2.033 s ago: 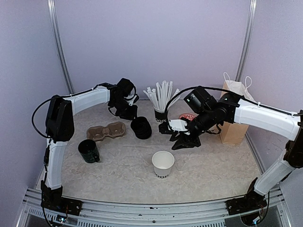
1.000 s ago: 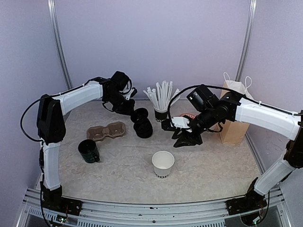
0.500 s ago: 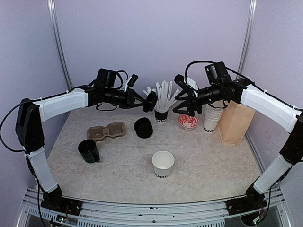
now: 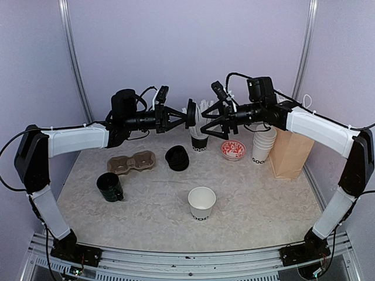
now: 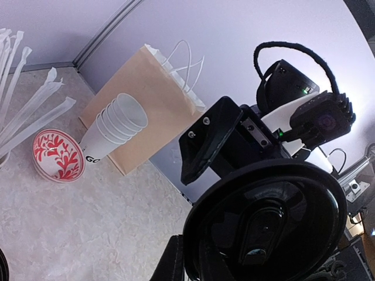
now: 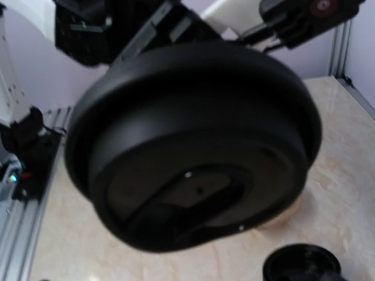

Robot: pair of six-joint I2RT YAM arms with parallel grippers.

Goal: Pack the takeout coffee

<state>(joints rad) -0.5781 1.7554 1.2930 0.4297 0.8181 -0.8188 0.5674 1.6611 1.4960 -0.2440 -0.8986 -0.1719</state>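
Looks like a lid handover in midair: left claw [image 4: 185,116] grips black lid [image 4: 191,113], right claw [image 4: 206,120] spread open facing it. White cup [image 4: 201,202] sits uncapped on counter [image 4: 146,199]. Next, right should clench the lid rim.

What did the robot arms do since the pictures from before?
Both arms rose. The left gripper took one black lid off the lid stack and lifted it toward the middle. The right gripper swung up to face it, jaws open. The white cup, green mug and cup carrier stayed put.
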